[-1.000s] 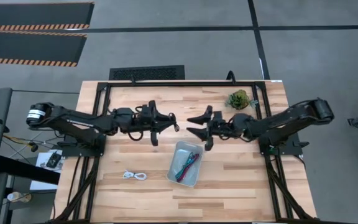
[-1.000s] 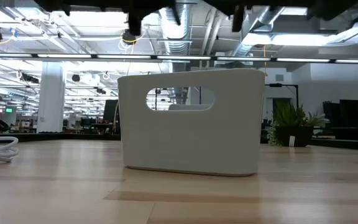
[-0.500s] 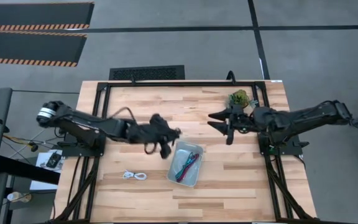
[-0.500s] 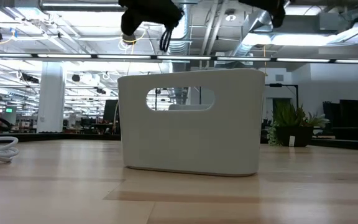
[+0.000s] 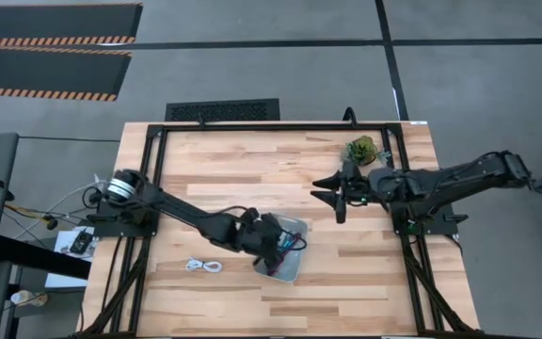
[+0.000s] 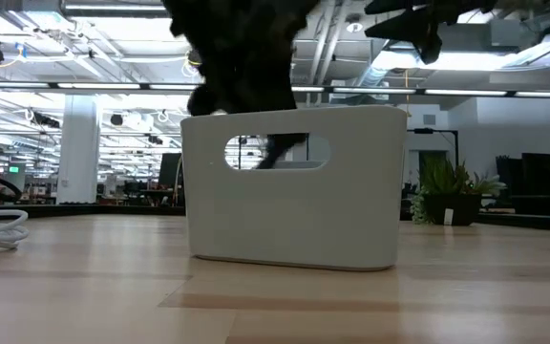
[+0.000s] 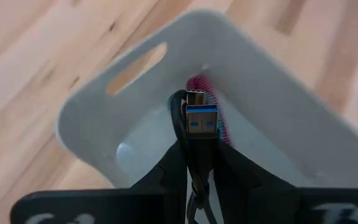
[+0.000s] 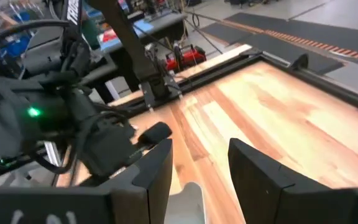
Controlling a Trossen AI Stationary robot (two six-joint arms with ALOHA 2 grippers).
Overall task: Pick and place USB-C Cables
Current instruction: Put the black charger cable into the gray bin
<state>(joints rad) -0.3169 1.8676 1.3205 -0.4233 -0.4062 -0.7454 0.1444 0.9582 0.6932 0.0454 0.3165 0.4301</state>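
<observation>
Nearest the front edge of the surface (image 5: 365,282), left of centre, a white cable (image 5: 204,266) is seen lying in a loose coil, not yet collected. Just to its right stands the white tray (image 5: 296,266), in which magenta-red cable (image 5: 293,245) and a trace of teal-blue are visible. The left end effector (image 5: 273,243) is lowered over the tray's near-left part, its jaws pinched narrowly on a black cable (image 7: 192,146), whose blue-tongued plug (image 7: 202,122) is shown jutting past the fingertips in the left wrist view. Farther back and to the right, the right end effector (image 5: 339,191) is held above the surface with its jaws partly apart and nothing between them, near the small green plant (image 5: 361,149) at the far right. The cables are judged light, thin and limp, so a loose end will droop and swing; the stiff plug housing, or the bunched middle of a coil, is judged the surest place to be gripped
</observation>
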